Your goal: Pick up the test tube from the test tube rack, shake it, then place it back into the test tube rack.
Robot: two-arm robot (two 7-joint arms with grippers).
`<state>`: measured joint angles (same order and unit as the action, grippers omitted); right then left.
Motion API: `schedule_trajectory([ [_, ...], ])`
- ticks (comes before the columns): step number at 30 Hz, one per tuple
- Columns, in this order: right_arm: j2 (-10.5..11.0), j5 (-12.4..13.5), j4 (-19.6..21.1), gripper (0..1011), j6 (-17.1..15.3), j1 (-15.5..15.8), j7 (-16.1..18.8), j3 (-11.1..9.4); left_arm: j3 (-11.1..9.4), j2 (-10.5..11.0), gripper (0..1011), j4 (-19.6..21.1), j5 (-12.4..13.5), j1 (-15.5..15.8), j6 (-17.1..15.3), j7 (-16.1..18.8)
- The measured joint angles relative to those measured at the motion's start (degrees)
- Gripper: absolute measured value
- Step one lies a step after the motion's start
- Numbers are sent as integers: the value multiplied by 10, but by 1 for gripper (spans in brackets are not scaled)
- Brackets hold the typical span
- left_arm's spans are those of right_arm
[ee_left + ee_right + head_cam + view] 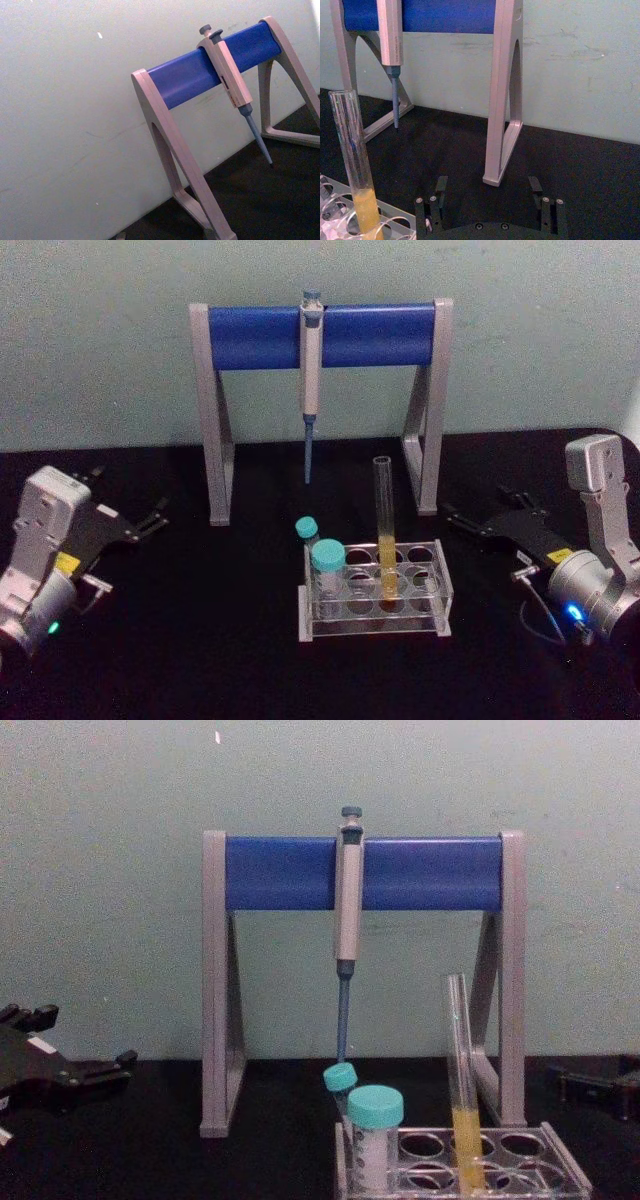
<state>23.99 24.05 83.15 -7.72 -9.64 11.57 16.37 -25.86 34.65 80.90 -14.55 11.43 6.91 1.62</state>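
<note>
The test tube, a long thin clear glass cylinder with yellow liquid in its lower part, stands upright in the test tube rack, a low translucent plastic block with round holes, on the matte black surface. Two squat teal-capped tubes sit at the rack's left end. The left hand rests well left of the rack, fingers spread; the right hand lies to its right, fingers parted around nothing.

One test tube; one test tube rack; two teal-capped tubes; one pipette; one pipette stand.
</note>
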Motion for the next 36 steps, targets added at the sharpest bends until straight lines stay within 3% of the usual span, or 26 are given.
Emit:
schedule_trajectory([
  [36,0,0,0,1000,0,0,0,0,0,0,1001,0,0,0,0,0],
])
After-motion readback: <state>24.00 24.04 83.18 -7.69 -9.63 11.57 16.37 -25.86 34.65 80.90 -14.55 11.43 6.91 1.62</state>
